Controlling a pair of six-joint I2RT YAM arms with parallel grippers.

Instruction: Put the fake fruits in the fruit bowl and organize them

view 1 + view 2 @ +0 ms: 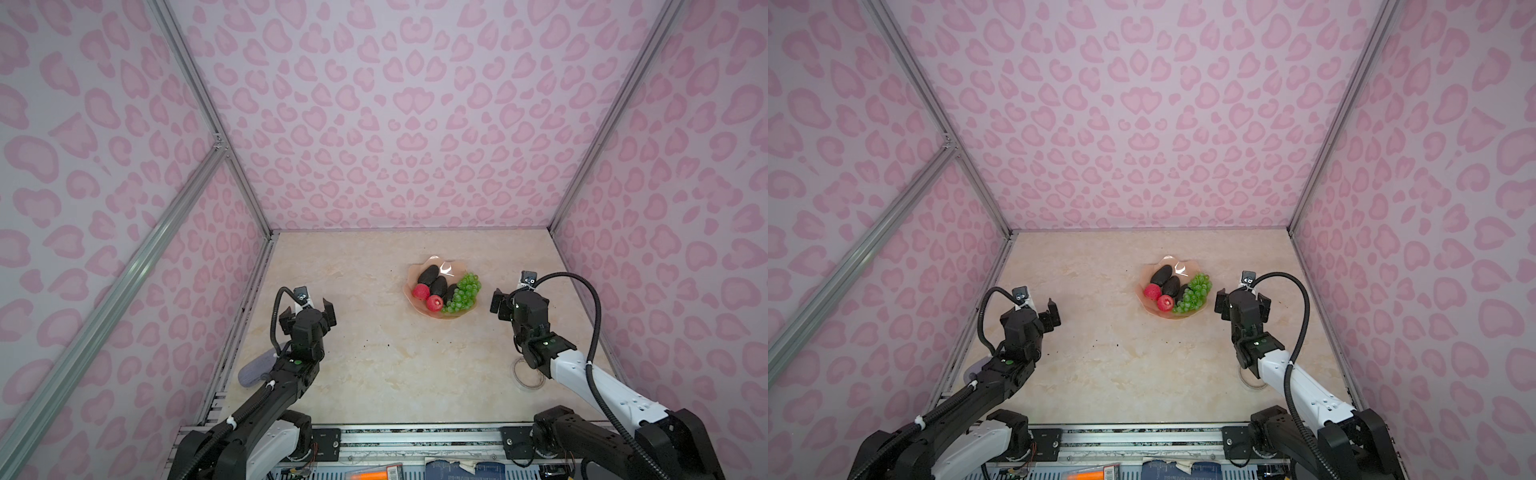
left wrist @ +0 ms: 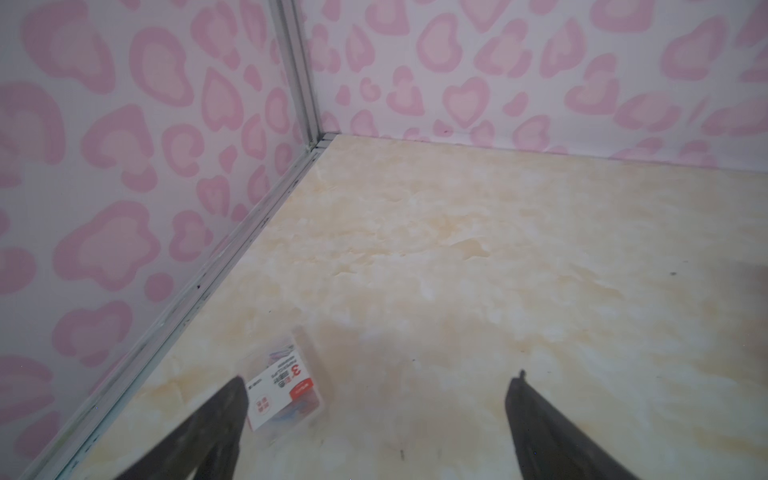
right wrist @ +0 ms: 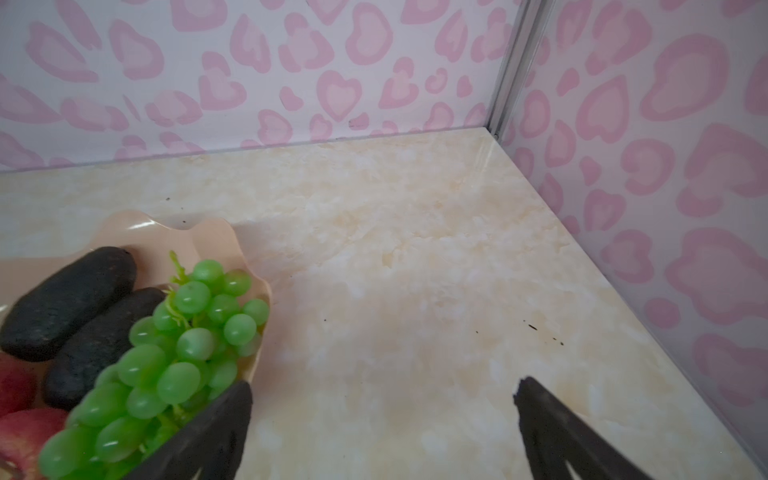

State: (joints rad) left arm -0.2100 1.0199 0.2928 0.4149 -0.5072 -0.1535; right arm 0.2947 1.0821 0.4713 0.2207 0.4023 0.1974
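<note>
Hovering near bowl [image 3: 208, 235], right gripper [image 3: 382, 397] (jaws spread)

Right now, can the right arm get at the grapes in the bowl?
Probably yes. The right gripper stands open just beside the fruit bowl. The grapes lie along the bowl's side nearest it, and nothing sits between them.

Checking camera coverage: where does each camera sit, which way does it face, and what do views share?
Top views: high behind the robot's base, looking down and forward at the table; left arm and right arm show, left gripper and right gripper open.
Left wrist: on the left arm, facing the far-left corner; open jaws, small packet.
Right wrist: on the right arm, facing the far-right corner; open jaws beside grapes and avocados.
Shared: right wrist and both top views show the fruit bowl with grapes.
</note>
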